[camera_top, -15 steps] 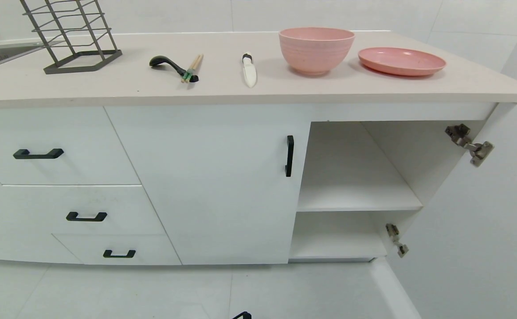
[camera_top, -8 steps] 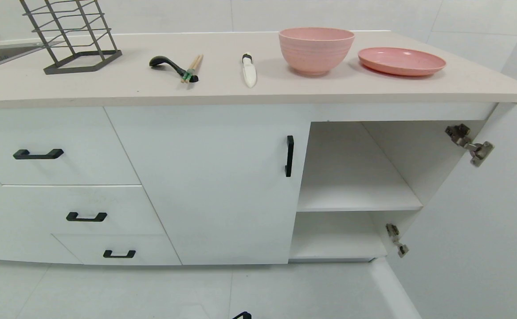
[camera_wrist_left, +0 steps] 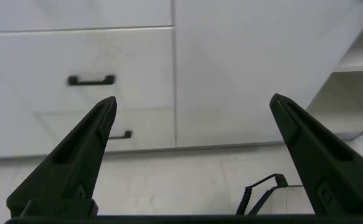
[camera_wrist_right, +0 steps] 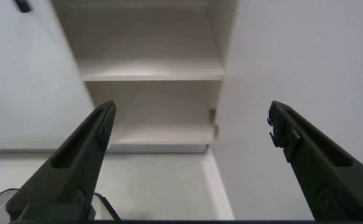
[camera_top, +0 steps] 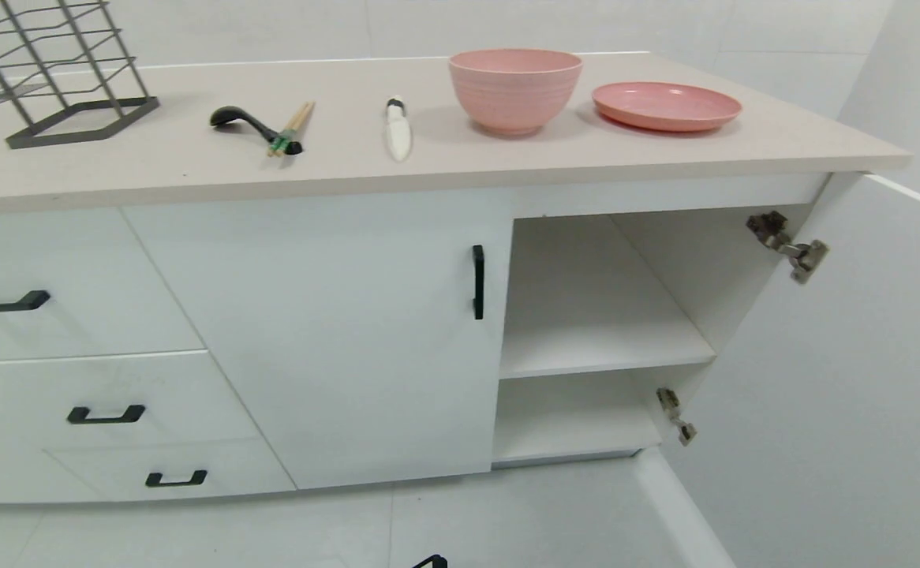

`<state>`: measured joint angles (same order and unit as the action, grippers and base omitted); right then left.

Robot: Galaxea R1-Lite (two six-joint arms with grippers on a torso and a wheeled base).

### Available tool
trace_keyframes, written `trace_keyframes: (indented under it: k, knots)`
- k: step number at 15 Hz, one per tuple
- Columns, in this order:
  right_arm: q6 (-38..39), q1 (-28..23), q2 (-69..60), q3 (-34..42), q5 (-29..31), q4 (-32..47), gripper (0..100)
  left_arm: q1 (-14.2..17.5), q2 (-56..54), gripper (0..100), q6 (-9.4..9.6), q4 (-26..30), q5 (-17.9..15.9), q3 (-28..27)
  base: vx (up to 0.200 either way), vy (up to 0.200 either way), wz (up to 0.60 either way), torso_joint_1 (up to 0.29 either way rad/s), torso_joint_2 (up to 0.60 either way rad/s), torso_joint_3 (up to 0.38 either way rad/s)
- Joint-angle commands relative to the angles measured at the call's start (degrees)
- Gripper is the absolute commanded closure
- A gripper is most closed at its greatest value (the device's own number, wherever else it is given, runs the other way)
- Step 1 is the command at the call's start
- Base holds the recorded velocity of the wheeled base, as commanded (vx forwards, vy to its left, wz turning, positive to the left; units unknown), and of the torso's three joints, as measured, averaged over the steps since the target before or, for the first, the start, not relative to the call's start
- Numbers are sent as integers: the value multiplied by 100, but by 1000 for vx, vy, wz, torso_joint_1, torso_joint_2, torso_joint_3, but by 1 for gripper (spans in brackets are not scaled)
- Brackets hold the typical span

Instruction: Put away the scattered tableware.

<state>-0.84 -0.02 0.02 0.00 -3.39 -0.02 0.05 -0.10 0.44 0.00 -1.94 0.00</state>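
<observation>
Left gripper (camera_wrist_left: 192, 99) and right gripper (camera_wrist_right: 191, 106) spread, empty; bowl (camera_top: 515, 91), plate (camera_top: 665, 105) sit above the open cabinet (camera_top: 602, 347), presumably readied for stowing.

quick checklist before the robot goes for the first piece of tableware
1. White cabinet door stands open: ok.
2. Left gripper open: ok.
3. Right gripper open: ok.
4. Pink round bowl upright on the beige countertop: ok.
5. Flat pink plate apart from the bowl: ok.
6. Grippers at countertop height: not ok, both hang well below it.
</observation>
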Motion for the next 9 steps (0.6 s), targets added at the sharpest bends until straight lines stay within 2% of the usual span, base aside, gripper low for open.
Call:
trace_keyframes:
  k: [1, 4, 7, 8, 9]
  knots:
    - [-4, 2, -2, 0, -4, -6, 0, 4, 27, 0, 0, 0, 0, 0, 0, 0, 0, 0, 0, 0]
    - [-4, 2, -2, 0, -4, -6, 0, 4, 27, 0, -9, 9, 0, 0, 0, 0, 0, 0, 0, 0]
    - [-4, 2, -2, 0, -4, -6, 0, 4, 27, 0, -26, 9, 0, 0, 200, -200, 0, 1, 6, 4]
    - [-4, 2, -2, 0, -4, -6, 0, 4, 27, 0, -26, 9, 0, 0, 200, 0, 0, 7, -2, -2]
    - [-4, 2, -2, 0, -4, -6, 0, 4, 27, 0, -26, 9, 9, 0, 0, 0, 0, 0, 0, 0]
